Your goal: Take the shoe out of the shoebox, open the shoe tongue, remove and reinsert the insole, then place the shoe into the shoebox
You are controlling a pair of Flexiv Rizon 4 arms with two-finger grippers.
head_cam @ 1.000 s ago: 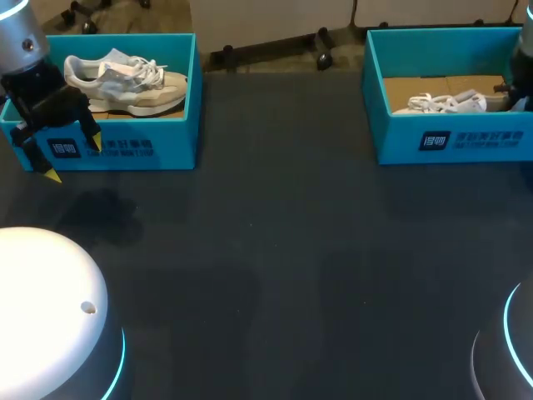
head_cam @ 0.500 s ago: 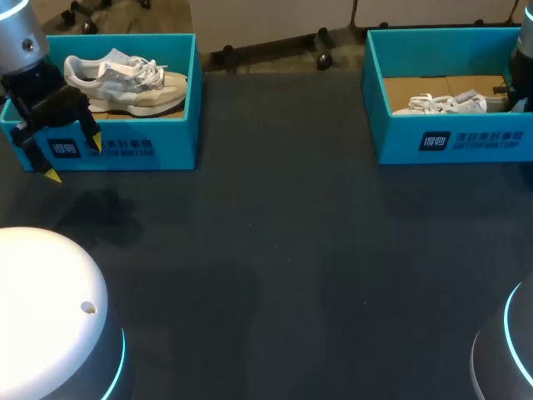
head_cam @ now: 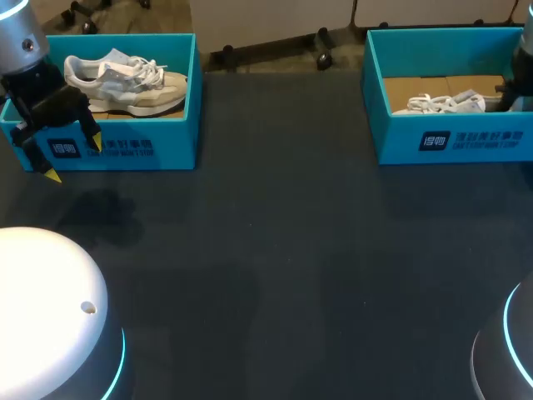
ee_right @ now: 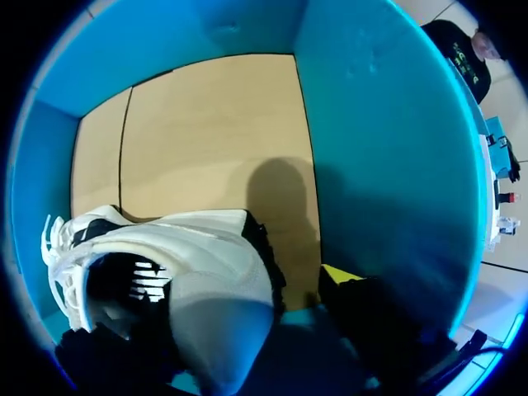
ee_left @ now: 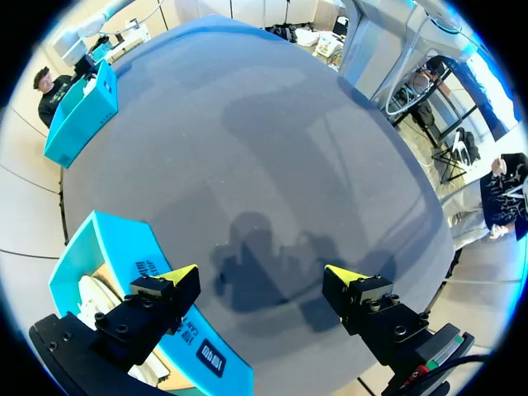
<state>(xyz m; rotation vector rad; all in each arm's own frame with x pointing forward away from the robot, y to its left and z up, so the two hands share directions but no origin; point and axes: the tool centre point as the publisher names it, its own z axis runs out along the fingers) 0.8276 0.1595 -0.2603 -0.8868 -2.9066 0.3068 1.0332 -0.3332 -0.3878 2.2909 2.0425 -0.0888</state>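
Observation:
A white shoe [ee_right: 165, 264] lies on its side on the cardboard floor of the right teal shoebox [head_cam: 454, 137]; in the head view the white shoe [head_cam: 445, 103] shows over the box's front wall. My right gripper [ee_right: 223, 322] is down inside this box at the shoe's heel. Its fingers stand open, and the yellow-tipped one [ee_right: 340, 275] is clear of the heel. Both my arms show in the head view. My left gripper [head_cam: 71, 154] hangs open and empty in front of the left shoebox [head_cam: 125, 137], with nothing between its fingers [ee_left: 260, 276].
The left shoebox [ee_left: 115, 256] holds a beige and white sneaker [head_cam: 125, 83]. The dark tabletop [head_cam: 283, 250] stretches between the two boxes. My arms' white bases [head_cam: 50, 308] sit at the near corners.
The right arm at the far end of the right box has shifted slightly, and the white shoe barely moved. The left arm has stayed still.

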